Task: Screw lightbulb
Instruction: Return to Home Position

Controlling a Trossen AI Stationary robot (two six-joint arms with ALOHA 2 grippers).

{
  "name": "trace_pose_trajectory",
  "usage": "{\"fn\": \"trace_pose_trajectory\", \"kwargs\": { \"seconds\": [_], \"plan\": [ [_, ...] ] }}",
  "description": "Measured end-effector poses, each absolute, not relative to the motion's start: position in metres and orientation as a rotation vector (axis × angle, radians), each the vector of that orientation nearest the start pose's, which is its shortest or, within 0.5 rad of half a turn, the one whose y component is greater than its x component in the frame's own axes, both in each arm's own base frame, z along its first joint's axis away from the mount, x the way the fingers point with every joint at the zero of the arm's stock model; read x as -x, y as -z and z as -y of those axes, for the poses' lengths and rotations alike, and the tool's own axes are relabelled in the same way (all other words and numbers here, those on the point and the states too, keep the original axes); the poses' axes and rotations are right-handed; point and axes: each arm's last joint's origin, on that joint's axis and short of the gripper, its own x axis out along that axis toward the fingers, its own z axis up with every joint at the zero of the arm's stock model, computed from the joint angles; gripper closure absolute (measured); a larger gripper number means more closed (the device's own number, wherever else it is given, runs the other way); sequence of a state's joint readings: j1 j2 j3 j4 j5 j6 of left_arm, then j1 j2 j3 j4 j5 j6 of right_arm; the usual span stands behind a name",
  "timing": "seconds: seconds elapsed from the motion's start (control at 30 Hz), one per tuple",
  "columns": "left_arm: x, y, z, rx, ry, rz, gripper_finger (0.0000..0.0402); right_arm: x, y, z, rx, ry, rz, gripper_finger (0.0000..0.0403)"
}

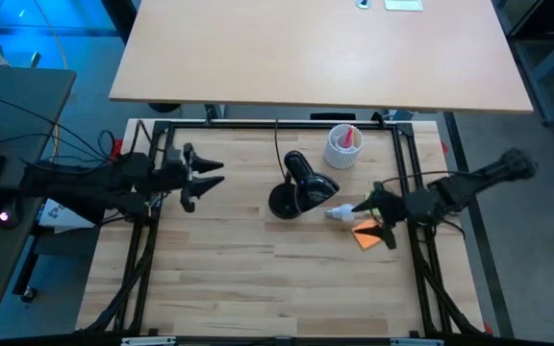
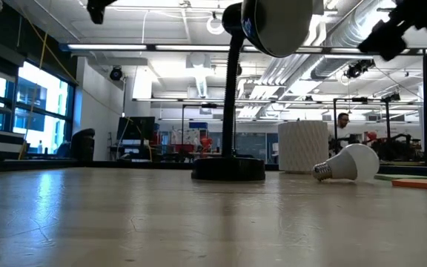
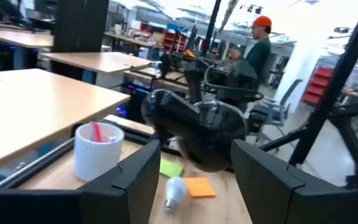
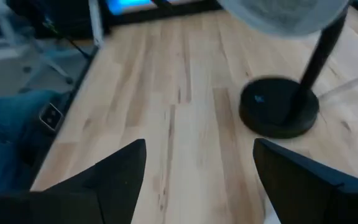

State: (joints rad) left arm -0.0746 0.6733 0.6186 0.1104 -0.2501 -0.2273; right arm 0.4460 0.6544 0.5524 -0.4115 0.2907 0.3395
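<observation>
1. Dark fingers of the right end effector [image 1: 377,213] stand apart with nothing between them. It is raised above the right part of the wooden surface [image 1: 219,288].
2. The lightbulb [image 1: 339,211] lies on its side on the surface just beside that end effector, free of both arms. Its silvery screw base points toward the black lamp [image 1: 301,187].
3. An orange sheet [image 1: 366,235] lies flat under the right end effector, next to the bulb. In the left wrist view a green note [image 3: 171,167] shows beside the orange one.
4. The lamp stands upright on its round base near the middle of the surface, its head bent over.
5. A white ribbed cup [image 1: 344,144] holding a red item stands behind the lamp, apart from it.
6. The left end effector [image 1: 214,175] moves over the left part of the surface, well apart from the lamp, fingers spread and empty.
7. In the room beyond, a person [image 2: 342,126] shows far off.
</observation>
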Motion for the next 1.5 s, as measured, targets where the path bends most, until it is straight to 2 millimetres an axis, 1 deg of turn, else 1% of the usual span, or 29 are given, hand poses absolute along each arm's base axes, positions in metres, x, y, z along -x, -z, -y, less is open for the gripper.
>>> {"fn": "trace_pose_trajectory", "kwargs": {
  "seconds": [0.07,0.13,0.2,0.33,0.47,0.53,0.6,0.7,0.77,0.8,0.83,0.87,0.97,1.03,1.13,1.23,1.37,1.5],
  "plan": [
    [-0.155,-0.32,0.001,0.219,-0.197,0.073,0.0213,-0.136,-0.25,-0.042,-0.154,-0.141,-0.42,0.0112],
    [-0.153,-0.321,-0.005,0.206,-0.241,0.078,0.0219,-0.142,-0.246,-0.03,-0.131,-0.234,-0.298,0.0112],
    [-0.15,-0.322,-0.012,0.205,-0.288,0.097,0.0225,-0.145,-0.24,-0.017,-0.122,-0.282,-0.187,0.0112],
    [-0.14,-0.32,-0.026,0.188,-0.35,0.066,0.0232,-0.141,-0.215,0.011,-0.15,-0.269,-0.165,0.0119],
    [-0.128,-0.317,-0.033,0.186,-0.361,0.025,0.0238,-0.128,-0.207,0.025,-0.173,-0.261,-0.122,0.0147],
    [-0.122,-0.318,-0.033,0.159,-0.353,0.026,0.024,-0.122,-0.206,0.028,-0.168,-0.23,-0.106,0.0173],
    [-0.114,-0.32,-0.031,0.136,-0.351,0.043,0.0241,-0.117,-0.205,0.028,-0.149,-0.199,-0.072,0.0211],
    [-0.103,-0.322,-0.029,0.108,-0.372,0.062,0.0241,-0.11,-0.203,0.027,-0.124,-0.141,-0.035,0.0288],
    [-0.095,-0.322,-0.028,0.121,-0.398,0.072,0.0241,-0.106,-0.2,0.026,-0.116,-0.126,-0.031,0.0347],
    [-0.092,-0.319,-0.027,0.132,-0.401,0.073,0.0241,-0.104,-0.199,0.025,-0.113,-0.124,-0.022,0.0373],
    [-0.09,-0.315,-0.027,0.147,-0.399,0.074,0.0241,-0.103,-0.199,0.024,-0.118,-0.13,-0.012,0.0388],
    [-0.088,-0.31,-0.026,0.16,-0.392,0.079,0.0241,-0.101,-0.198,0.023,-0.124,-0.13,-0.003,0.0391],
    [-0.088,-0.289,-0.023,0.193,-0.356,0.107,0.0241,-0.096,-0.197,0.02,-0.154,-0.072,0.032,0.0385],
    [-0.091,-0.275,-0.021,0.204,-0.329,0.141,0.0241,-0.095,-0.194,0.019,-0.164,-0.017,0.036,0.039],
    [-0.097,-0.254,-0.02,0.218,-0.309,0.176,0.0241,-0.093,-0.189,0.017,-0.168,0.016,0.039,0.04],
    [-0.103,-0.237,-0.018,0.24,-0.313,0.204,0.0241,-0.091,-0.187,0.014,-0.175,0.002,0.039,0.0399],
    [-0.107,-0.216,-0.014,0.248,-0.329,0.2,0.0241,-0.091,-0.186,0.011,-0.169,-0.032,0.026,0.0402],
    [-0.108,-0.198,-0.012,0.243,-0.331,0.265,0.0241,-0.091,-0.187,0.009,-0.174,-0.054,0.034,0.0401]
  ]
}}
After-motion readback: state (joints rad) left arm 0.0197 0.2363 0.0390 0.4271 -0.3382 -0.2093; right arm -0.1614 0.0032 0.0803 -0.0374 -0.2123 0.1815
